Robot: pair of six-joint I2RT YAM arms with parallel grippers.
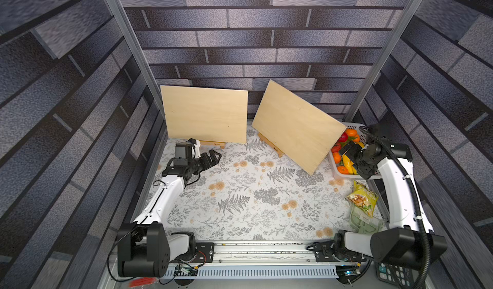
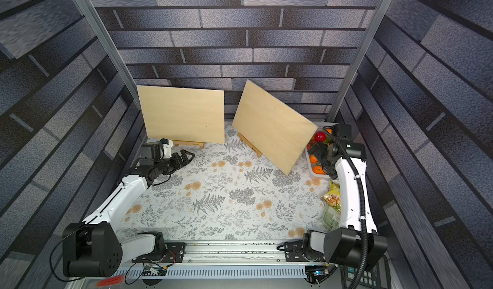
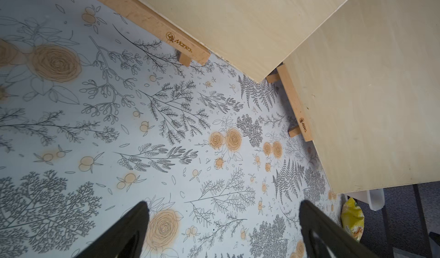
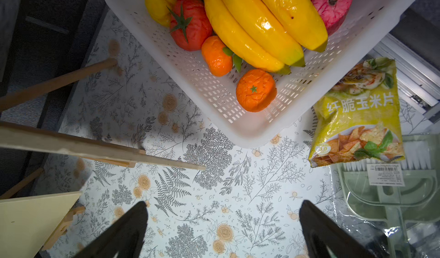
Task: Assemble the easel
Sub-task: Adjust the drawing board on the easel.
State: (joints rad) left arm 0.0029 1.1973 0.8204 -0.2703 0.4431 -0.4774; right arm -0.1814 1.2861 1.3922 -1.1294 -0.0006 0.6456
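Two small wooden easels stand at the back of the table, each carrying a pale plywood board. The left board rests on its ledge. The right board is turned at an angle on its own ledge. It shows edge-on in the right wrist view, with a rear leg behind it. My left gripper hangs open and empty over the cloth, just in front of the left easel. Over the basket's near corner, beside the right board, my right gripper is open and empty.
A white basket of toy fruit stands at the back right, close to the right board's lower corner. A yellow chip bag and a green dustpan lie along the right edge. Walls enclose three sides.
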